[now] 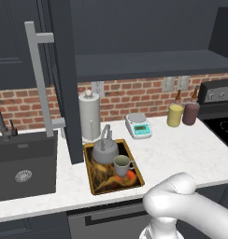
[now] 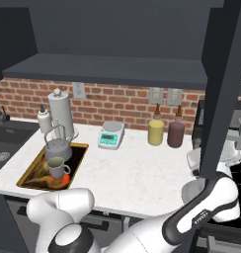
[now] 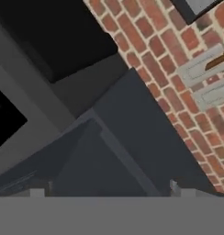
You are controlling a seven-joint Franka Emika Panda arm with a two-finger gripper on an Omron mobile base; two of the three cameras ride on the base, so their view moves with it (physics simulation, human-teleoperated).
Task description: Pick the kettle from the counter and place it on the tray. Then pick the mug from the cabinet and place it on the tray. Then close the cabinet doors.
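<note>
The grey kettle stands on the tray, at its far end. The small mug sits on the same tray just in front of the kettle. The tray lies on the white counter. The dark cabinet is open, its left door and right door both swung out. My arm reaches up at the right, its hand partly hidden behind the right door. In the hand view my gripper is open, facing a dark door panel close up, with nothing held.
A black sink with a faucet lies left of the tray. A tall grey cylinder, a white scale, a yellow jar and a maroon jar stand along the brick wall. A stove is at the far right.
</note>
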